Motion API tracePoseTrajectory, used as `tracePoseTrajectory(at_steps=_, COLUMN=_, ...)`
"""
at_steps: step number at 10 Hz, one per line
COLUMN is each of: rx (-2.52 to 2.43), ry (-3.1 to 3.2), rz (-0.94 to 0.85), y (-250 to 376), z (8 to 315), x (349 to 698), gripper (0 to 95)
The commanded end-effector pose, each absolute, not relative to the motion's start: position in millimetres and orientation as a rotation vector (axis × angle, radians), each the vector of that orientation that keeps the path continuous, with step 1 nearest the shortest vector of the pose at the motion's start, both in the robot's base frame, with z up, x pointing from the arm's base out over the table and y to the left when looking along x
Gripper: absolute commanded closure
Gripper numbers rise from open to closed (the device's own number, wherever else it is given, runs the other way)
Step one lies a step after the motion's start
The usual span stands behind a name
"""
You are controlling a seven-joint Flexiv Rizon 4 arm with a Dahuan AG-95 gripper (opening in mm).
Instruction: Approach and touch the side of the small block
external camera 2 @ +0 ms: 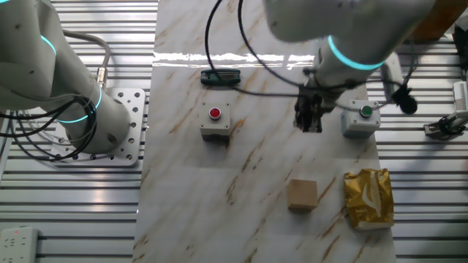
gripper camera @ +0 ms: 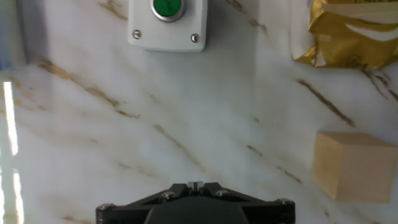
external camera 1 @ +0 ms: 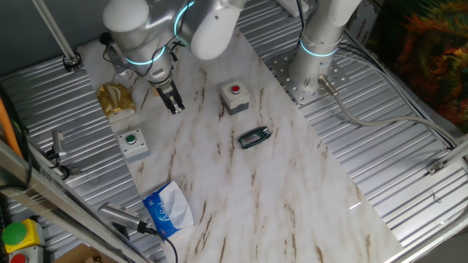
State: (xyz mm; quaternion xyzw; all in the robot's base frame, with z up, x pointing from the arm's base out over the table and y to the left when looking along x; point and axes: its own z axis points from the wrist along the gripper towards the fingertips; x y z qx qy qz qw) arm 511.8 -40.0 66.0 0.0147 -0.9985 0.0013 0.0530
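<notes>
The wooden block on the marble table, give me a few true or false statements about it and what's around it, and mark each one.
1. The gripper is touching the wooden block. False: it hangs apart from it, nearer the green button box.
2. A crumpled gold bag lies beside the block. True.
3. The block sits on top of the red button box. False: it rests on the marble table.
4. A blue packet lies near the table's edge. True.

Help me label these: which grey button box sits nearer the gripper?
The grey box with the green button, right beside the gripper; the red-button box stands farther off.
</notes>
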Motion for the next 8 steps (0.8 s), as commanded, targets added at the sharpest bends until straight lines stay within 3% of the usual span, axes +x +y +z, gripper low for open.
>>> tracePoseTrajectory(at_steps=1, rx=0.063, ry=-3.045, rz=0.004, y=-54, z=61, x=510, gripper=95.0)
tracePoseTrajectory(at_steps=8, rx=0.096, ry=-3.06, rz=0.013, y=-105, z=49, x=534, gripper=95.0)
